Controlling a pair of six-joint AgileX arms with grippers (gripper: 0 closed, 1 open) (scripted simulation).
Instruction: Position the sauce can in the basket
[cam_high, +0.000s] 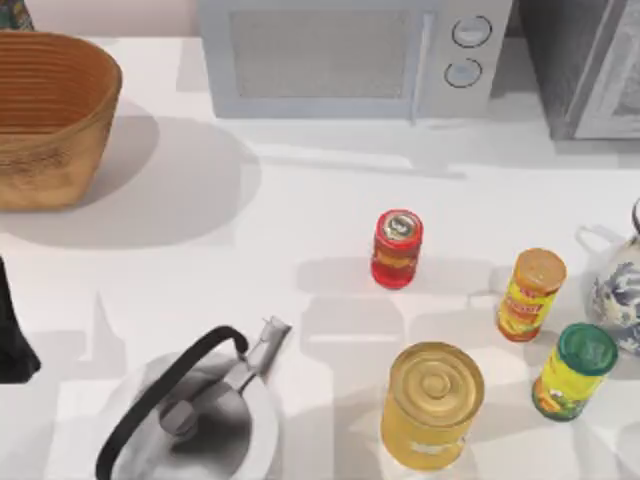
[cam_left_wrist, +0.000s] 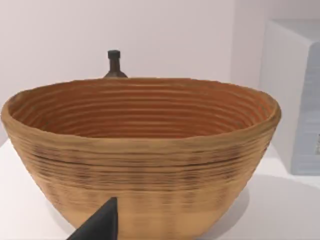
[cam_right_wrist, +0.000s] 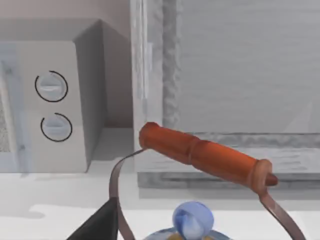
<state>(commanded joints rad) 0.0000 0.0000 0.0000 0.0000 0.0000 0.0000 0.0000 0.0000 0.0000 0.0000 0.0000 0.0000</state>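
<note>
Woven orange-brown wicker basket (cam_high: 50, 115) sits at the table's far left corner, empty, just ahead of my left gripper (cam_left_wrist: 100, 225). Small red sauce can (cam_high: 397, 248) stands upright right of centre, well apart from it. My right gripper (cam_right_wrist: 100, 222) seems nearer the can. Whether either gripper's fingers are apart, I cannot tell.

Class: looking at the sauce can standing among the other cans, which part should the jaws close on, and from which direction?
Grip the sauce can across its round side wall, coming down from above. It stands upright with open table around it; the orange-lidded can and gold can stand apart.
</note>
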